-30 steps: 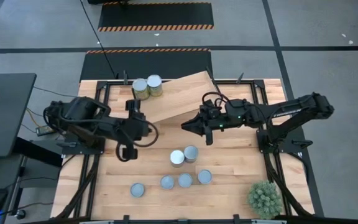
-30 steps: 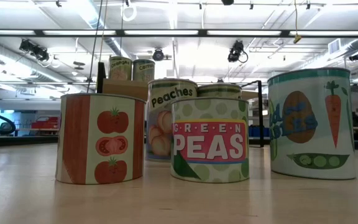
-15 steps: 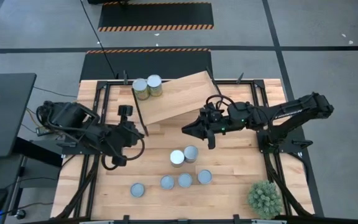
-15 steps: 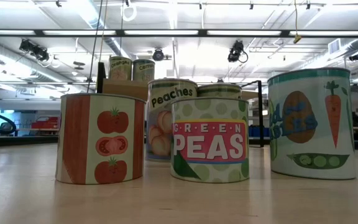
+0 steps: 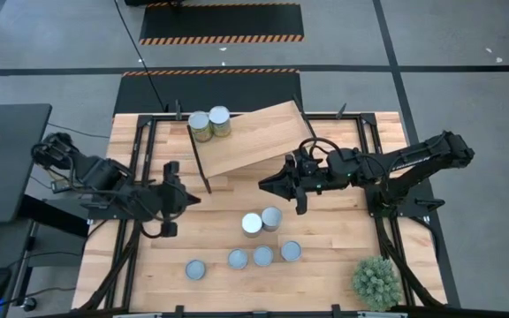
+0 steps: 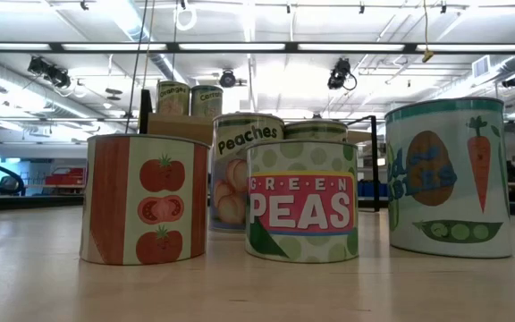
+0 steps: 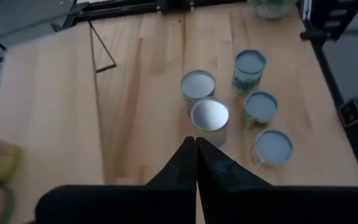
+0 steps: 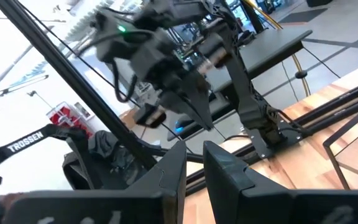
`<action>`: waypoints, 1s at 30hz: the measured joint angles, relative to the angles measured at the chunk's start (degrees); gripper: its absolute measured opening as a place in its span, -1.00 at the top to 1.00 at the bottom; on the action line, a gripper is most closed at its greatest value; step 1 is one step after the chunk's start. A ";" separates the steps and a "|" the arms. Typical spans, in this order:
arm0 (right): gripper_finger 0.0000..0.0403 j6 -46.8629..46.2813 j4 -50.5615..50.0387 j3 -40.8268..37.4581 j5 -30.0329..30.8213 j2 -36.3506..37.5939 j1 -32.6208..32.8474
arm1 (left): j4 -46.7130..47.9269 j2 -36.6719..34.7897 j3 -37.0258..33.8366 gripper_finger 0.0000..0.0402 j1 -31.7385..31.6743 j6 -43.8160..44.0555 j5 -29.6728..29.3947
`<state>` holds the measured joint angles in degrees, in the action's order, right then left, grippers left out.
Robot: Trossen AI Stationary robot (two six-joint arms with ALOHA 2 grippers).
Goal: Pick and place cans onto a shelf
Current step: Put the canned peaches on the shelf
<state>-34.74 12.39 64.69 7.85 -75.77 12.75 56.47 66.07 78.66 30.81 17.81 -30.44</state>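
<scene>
High view, shelf: the shelf [image 5: 250, 137] sits at the far middle of the desk [image 5: 325, 256], its plank tilted, with 2 cans [image 5: 210, 123] side by side at its far left corner.
High view, loose cans: 2 cans touch each other near the desk's middle [image 5: 262, 220]; 4 more form a loose row nearer the front edge, from [image 5: 196, 268] to [image 5: 291, 251].
High view, left gripper: the left gripper [image 5: 184, 198] hangs over the left part of the desk, off the shelf's near left corner and apart from every can.
High view, right gripper: the right gripper [image 5: 265, 184] hangs just off the shelf's near edge, beyond the middle pair of cans, touching nothing.
High view, plant: a spiky green plant ball [image 5: 376, 281] stands at the desk's front right corner.
Low view: 3 cans fill the front, a tomato one [image 6: 146, 199], a green peas one [image 6: 302, 200] and a carrot one [image 6: 448, 176]; a peaches can [image 6: 240, 152] stands behind them, and 2 cans show up on the shelf farther back [image 6: 189, 98].
Left wrist view: the jaws are pressed together and empty; 5 cans lie beyond them on the desk, the nearest [image 7: 209, 116].
Right wrist view: the jaws stand slightly apart with a narrow gap, holding nothing; the other arm [image 8: 185, 56] shows beyond them.
</scene>
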 joint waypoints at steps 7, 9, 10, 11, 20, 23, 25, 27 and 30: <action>0.69 3.68 0.32 0.00 0.24 -0.79 -0.26 | -15.91 -7.73 -17.33 0.98 0.00 7.41 -0.39; 0.69 4.31 -0.30 -0.09 0.22 -1.42 -0.48 | -20.80 -9.44 -21.83 0.98 0.00 9.67 -0.50; 0.69 4.35 0.13 -0.08 0.24 -1.96 -0.56 | -23.37 -10.24 -23.99 0.98 0.01 10.79 -0.41; 0.69 4.22 0.22 -0.07 0.24 -2.42 -0.61 | -26.34 -10.98 -26.13 0.98 0.18 11.88 -0.46; 0.69 10.14 -13.55 14.12 -1.75 -11.93 -0.61 | -44.98 -16.73 -39.24 0.98 4.18 19.18 -9.37; 0.69 14.20 -20.94 19.99 -1.89 -15.60 -0.61 | -46.84 -18.53 -42.16 0.98 6.02 21.52 -13.00; 0.69 16.32 -23.75 22.74 -1.90 -17.27 -0.61 | -46.99 -19.63 -43.81 0.98 7.18 23.95 -14.15; 0.69 17.57 -25.60 24.33 -1.89 -18.51 -0.61 | -46.85 -20.35 -45.32 0.98 8.21 25.99 -14.65; 0.69 18.20 -27.76 25.15 -1.88 -20.43 -0.61 | -46.89 -21.18 -47.22 0.98 9.22 28.33 -15.44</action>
<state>-16.53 -15.37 89.84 5.97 -96.20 12.14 9.57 44.89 31.43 40.03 46.15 -45.88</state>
